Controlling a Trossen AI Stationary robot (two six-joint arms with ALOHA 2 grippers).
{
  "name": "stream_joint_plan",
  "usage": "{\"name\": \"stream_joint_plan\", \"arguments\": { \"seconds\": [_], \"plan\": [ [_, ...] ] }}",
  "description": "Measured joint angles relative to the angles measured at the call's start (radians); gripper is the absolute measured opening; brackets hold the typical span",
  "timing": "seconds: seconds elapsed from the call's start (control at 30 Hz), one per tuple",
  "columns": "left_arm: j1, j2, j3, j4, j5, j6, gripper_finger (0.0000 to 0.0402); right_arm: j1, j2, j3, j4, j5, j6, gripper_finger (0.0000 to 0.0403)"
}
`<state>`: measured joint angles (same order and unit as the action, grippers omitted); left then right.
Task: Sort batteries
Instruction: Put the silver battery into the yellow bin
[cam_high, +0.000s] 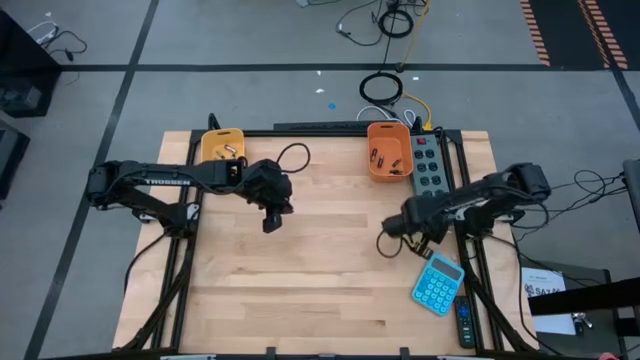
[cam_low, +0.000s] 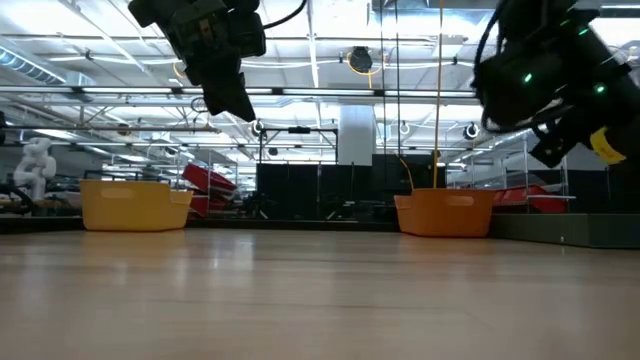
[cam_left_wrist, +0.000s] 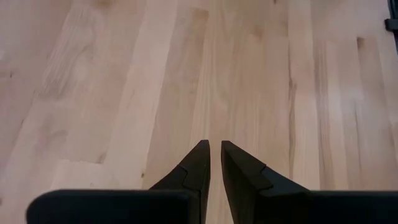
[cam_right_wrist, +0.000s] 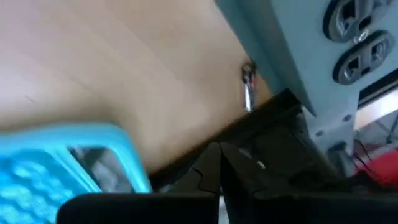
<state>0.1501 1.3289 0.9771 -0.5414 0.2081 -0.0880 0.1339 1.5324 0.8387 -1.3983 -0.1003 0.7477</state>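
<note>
A few small batteries lie in the yellow bin (cam_high: 221, 147) and in the orange bin (cam_high: 387, 152), both at the table's far edge. A small silvery piece (cam_right_wrist: 249, 90), possibly a battery, lies on the wood near the power strip; I cannot tell which it is. My left gripper (cam_high: 272, 217) (cam_left_wrist: 214, 148) hangs above bare wood left of the table's middle, slightly open and holding nothing. My right gripper (cam_high: 432, 243) (cam_right_wrist: 216, 152) is raised near the table's right edge, between the calculator and the power strip, shut with nothing in it.
A blue calculator (cam_high: 438, 284) (cam_right_wrist: 68, 162) lies at the near right. A grey power strip (cam_high: 425, 165) (cam_right_wrist: 323, 56) runs along the right edge beside the orange bin. The dark table frame (cam_right_wrist: 267, 124) borders the wood there. Bare wood (cam_high: 310, 270) spans the middle.
</note>
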Motion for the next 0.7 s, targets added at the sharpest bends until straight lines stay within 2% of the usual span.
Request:
{"name": "stream_joint_plan", "arguments": {
  "seconds": [0.3, 0.43, 0.57, 0.7],
  "plan": [
    [0.000, 0.000, 0.000, 0.037, -0.006, 0.000, 0.0050, -0.158, 0.108, 0.001, -0.100, -0.053, -0.392, 0.0000],
    [0.000, 0.000, 0.000, 0.037, -0.007, 0.000, 0.0050, -0.201, 0.159, 0.000, -0.109, 0.015, -0.551, 0.0000],
    [0.000, 0.000, 0.000, 0.034, -0.007, 0.000, 0.0050, -0.214, 0.163, 0.000, -0.042, 0.045, -0.645, 0.0000],
    [0.000, 0.000, 0.000, 0.035, -0.007, 0.000, 0.0050, -0.220, 0.162, -0.002, -0.034, 0.076, -0.651, 0.0000]
  ]
}}
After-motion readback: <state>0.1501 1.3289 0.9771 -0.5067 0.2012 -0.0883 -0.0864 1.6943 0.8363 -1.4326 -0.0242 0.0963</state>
